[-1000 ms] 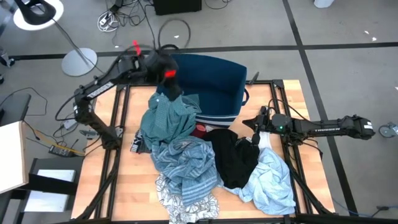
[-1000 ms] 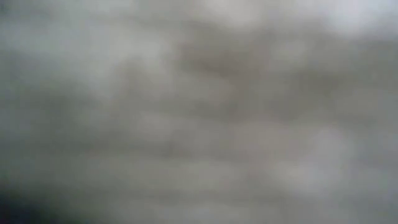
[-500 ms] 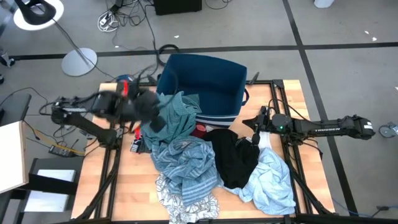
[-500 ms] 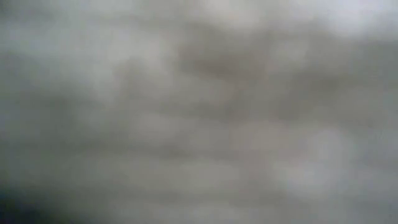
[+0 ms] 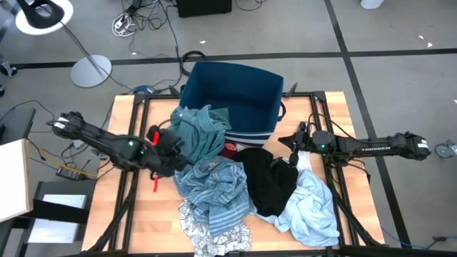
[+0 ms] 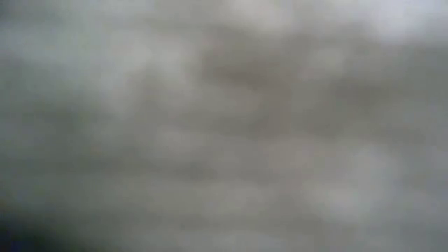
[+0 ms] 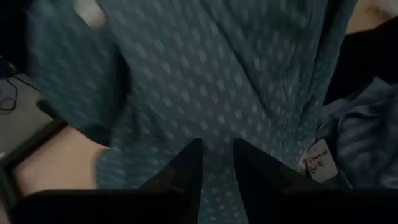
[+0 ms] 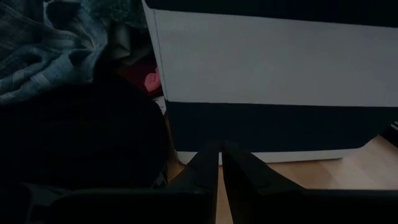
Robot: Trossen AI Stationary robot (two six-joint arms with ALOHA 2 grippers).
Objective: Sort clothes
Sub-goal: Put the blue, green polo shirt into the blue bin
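Note:
A teal dotted garment (image 5: 203,132) lies draped over the near left rim of the dark blue bin (image 5: 235,89). My left gripper (image 5: 175,155) is part open and well above the table at the garment's left side; in its wrist view the teal cloth (image 7: 217,81) fills the picture right past the fingertips. In front of the bin lie a blue-striped garment (image 5: 214,185), a black one (image 5: 268,178), a pale blue one (image 5: 310,207), a leaf-print one (image 5: 214,232) and a small red one (image 5: 228,150). My right gripper (image 5: 296,146) is shut by the bin's near right corner. My left gripper comes slanting down from the table's left, and its fingertips (image 7: 193,155) stand right against the teal garment's lower left part (image 7: 217,134). Whether they touch the cloth I cannot tell.
The bin's white and dark wall (image 8: 273,68) stands close in front of my right gripper (image 8: 219,152), with the black garment (image 8: 81,137) beside it. Bare wood (image 5: 146,214) shows at the table's near left. The low view shows only a grey blur.
My left gripper has swung from above the bin's far left corner down and toward the table's near left, ending well above the table at the teal garment's left side. The teal garment stays draped on the bin's rim.

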